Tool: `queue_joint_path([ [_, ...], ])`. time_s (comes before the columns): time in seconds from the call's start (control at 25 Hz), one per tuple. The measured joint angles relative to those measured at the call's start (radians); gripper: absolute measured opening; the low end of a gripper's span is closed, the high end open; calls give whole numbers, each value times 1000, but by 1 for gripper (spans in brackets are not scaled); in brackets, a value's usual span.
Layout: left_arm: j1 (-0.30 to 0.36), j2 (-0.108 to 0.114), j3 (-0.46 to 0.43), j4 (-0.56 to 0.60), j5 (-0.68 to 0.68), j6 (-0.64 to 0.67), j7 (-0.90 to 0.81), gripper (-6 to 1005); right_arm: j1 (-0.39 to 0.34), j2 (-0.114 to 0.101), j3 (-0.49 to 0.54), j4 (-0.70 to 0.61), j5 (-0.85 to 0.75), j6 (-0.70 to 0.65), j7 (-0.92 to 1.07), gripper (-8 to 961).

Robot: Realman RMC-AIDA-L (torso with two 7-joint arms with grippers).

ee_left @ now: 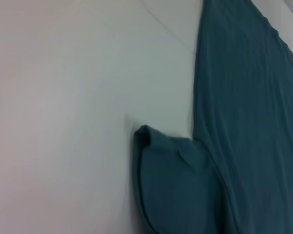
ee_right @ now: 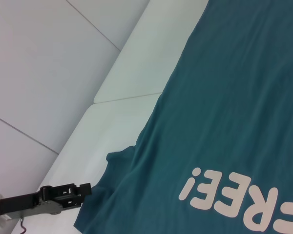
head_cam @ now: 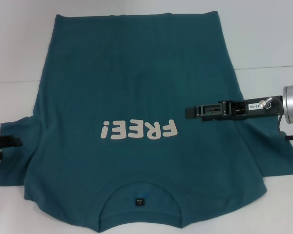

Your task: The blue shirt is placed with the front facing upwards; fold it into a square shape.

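Teal shirt (head_cam: 136, 83) is lying flat, lettering up, on the white table (head_cam: 19, 44). Right tool (head_cam: 188, 112) is hovering over its sleeve side, left tool (head_cam: 17, 142) is sitting at the other sleeve; the right one is empty, I cannot tell the left grip.

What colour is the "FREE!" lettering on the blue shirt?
Cream, on the teal blue shirt; the lettering shows best in the head view.

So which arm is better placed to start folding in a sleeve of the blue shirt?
Probably the left: the left gripper sits at the blue shirt's sleeve edge, while the right gripper hovers over the chest.
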Motion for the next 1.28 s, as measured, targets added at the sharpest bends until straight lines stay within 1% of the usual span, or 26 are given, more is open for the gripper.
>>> queue_joint_path([
  [0.32, -13, 3, 11, -38, 1, -55, 0, 523, -5, -1, 0, 0, 0, 0, 0, 924],
  [0.56, -30, 15, 1, -35, -6, 22, 6, 499, -8, -4, 0, 0, 0, 0, 0, 924],
  [0.76, -40, 20, -2, -33, -5, 45, 1, 251, -8, -4, 0, 0, 0, 0, -1, 924],
  [1.04, -38, 21, 0, -29, 1, 51, 21, 52, -12, -4, 1, 0, 0, 0, -2, 924],
  [1.28, -28, 24, -35, -15, -5, 65, 36, 25, -12, -4, 2, 0, 0, 0, 0, 924],
])
